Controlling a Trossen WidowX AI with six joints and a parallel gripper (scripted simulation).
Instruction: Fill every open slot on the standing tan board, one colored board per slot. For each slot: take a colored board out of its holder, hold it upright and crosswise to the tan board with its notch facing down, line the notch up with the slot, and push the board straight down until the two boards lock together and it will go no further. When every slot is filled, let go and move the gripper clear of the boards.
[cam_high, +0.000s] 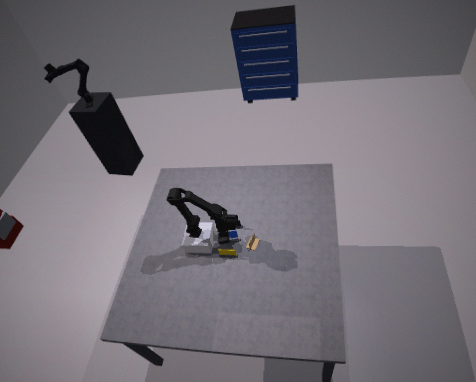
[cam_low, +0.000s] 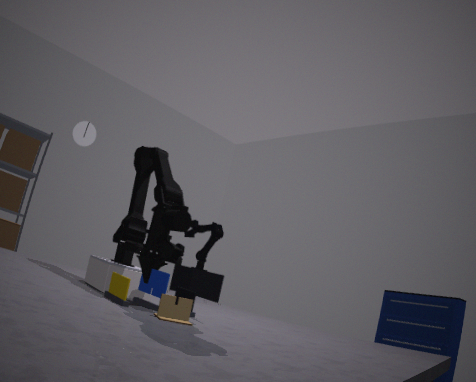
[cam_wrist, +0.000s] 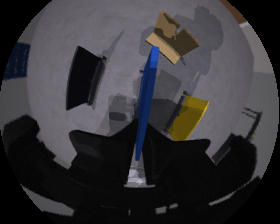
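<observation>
The black two-fingered claw (cam_low: 147, 278) (cam_wrist: 139, 121) is clenched on the flat blue rectangular board (cam_low: 154, 283) (cam_wrist: 147, 102) (cam_high: 233, 235), which stands upright between its fingers. In the exterior view the upright tan slotted board (cam_low: 175, 307) (cam_wrist: 175, 37) (cam_high: 253, 242) stands near and to the right of it, its slot open — nothing seated there. The yellow rectangular board (cam_low: 119, 286) (cam_wrist: 189, 118) (cam_high: 227, 252) stands at the left.

The step in hand looks like drawing the blue board from its holder. Best lift straight up, without tilt, until its lower edge clears; only then carry and turn it crosswise — notch down, centred over the slot — before pressing.
</observation>
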